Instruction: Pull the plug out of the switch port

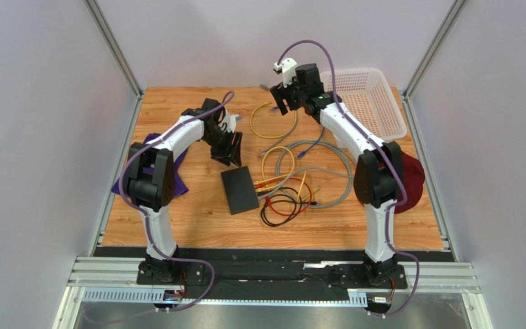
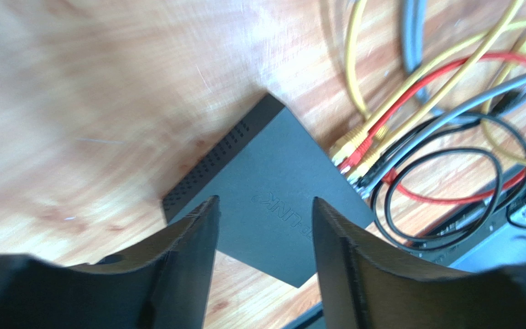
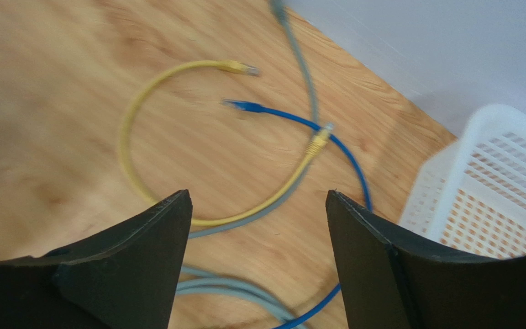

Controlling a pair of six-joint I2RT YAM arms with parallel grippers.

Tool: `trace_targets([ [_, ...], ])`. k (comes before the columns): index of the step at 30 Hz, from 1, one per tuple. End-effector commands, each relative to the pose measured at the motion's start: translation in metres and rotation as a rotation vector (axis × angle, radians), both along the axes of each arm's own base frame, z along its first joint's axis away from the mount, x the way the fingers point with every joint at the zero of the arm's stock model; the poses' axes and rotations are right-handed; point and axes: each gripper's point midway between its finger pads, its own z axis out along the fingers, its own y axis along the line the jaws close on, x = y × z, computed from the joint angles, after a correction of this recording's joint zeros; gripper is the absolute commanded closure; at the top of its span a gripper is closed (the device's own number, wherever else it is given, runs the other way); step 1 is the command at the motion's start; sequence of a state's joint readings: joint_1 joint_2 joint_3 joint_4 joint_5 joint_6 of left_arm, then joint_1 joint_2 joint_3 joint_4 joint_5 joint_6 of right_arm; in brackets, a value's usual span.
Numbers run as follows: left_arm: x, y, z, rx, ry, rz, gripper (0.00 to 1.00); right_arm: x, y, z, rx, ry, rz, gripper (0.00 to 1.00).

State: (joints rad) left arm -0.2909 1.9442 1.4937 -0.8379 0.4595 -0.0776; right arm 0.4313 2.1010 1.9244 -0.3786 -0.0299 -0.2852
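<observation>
Ahead of the left gripper (image 2: 266, 205), fingers spread and empty, lies the switch (image 2: 272, 161)

Left arm (image 1: 175, 137) is bent at the elbow and reaches in toward the middle. The left gripper (image 1: 226, 152) hangs low and points down, jaws parted with a clear gap. Right arm (image 1: 347, 130) stretches further out toward the back with its wrist held high. The right gripper (image 1: 283, 103) tips downward, jaws spread wide too.
</observation>
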Motion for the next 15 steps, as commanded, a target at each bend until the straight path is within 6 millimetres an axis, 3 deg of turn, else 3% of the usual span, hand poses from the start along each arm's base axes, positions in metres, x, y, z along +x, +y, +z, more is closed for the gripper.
trace_targets([
  [1, 0.016, 0.014, 0.063, -0.008, -0.142, 0.043, 0.28, -0.069, 0.045, 0.042, 0.201, 0.099, 0.292, 0.21],
  [3, 0.014, 0.020, 0.077, -0.055, -0.126, 0.081, 0.25, -0.087, 0.052, 0.036, 0.187, 0.143, 0.397, 0.21],
  [6, 0.009, 0.032, 0.075, -0.063, -0.080, 0.133, 0.25, -0.096, 0.058, 0.019, 0.186, 0.196, 0.460, 0.21],
  [10, -0.014, 0.042, 0.046, -0.010, 0.014, 0.152, 0.28, -0.110, 0.073, 0.012, 0.259, 0.290, 0.517, 0.23],
  [12, -0.035, 0.042, 0.025, -0.012, 0.097, 0.158, 0.28, -0.122, 0.078, 0.013, 0.279, 0.322, 0.545, 0.21],
  [15, -0.049, 0.036, 0.001, -0.038, 0.199, 0.169, 0.28, -0.140, 0.075, 0.012, 0.235, 0.343, 0.564, 0.21],
])
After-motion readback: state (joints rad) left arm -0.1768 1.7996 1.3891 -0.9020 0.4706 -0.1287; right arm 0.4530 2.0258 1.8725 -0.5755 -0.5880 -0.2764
